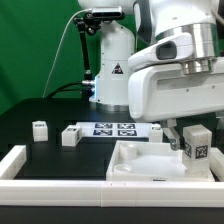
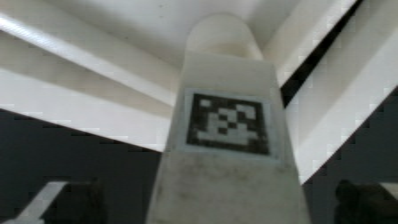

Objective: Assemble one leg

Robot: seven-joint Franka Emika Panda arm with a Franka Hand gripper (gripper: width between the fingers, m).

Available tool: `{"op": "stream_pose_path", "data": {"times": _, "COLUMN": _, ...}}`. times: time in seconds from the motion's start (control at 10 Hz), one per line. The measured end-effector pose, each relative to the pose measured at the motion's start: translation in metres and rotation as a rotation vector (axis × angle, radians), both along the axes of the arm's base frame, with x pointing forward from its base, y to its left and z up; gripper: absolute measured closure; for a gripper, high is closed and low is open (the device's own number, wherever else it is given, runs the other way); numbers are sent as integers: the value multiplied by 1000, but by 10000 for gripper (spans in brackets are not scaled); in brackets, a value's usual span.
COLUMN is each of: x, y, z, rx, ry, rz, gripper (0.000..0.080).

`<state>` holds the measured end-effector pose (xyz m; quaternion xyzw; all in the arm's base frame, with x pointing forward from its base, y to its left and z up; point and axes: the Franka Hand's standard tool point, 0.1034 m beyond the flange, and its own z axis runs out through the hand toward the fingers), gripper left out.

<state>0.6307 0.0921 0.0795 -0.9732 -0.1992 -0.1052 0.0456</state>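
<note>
Your hand (image 1: 193,138) is wide open around the leg (image 1: 195,146), which stands upright on the white panel (image 1: 140,165). I'd center it between the fingers before squeezing, so the leg doesn't tip.

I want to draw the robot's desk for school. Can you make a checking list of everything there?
Surface: black table, white rail along its edges.
Job's things: leg upright by the white panel, tag showing.
Clutter: small white blocks, three of them; marker board.
Grippers: gripper over the leg, jaws open on either side.
Cables: black cable beside the robot base.
Surroundings: green backdrop.
</note>
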Motion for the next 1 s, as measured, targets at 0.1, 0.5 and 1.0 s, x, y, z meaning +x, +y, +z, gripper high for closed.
{"op": "stream_pose_path", "data": {"times": 0.1, "x": -7, "y": 3, "z": 0, "rx": -9, "ry": 106, "rz": 0, "gripper": 150}}
{"op": "stream_pose_path", "data": {"times": 0.5, "x": -3, "y": 2, "z": -2, "rx": -16, "ry": 160, "rz": 9, "gripper": 150}}
{"op": "stream_pose_path", "data": {"times": 1.0, "x": -3, "y": 0, "z": -4, "rx": -15, "ry": 138, "rz": 5, "gripper": 510}}
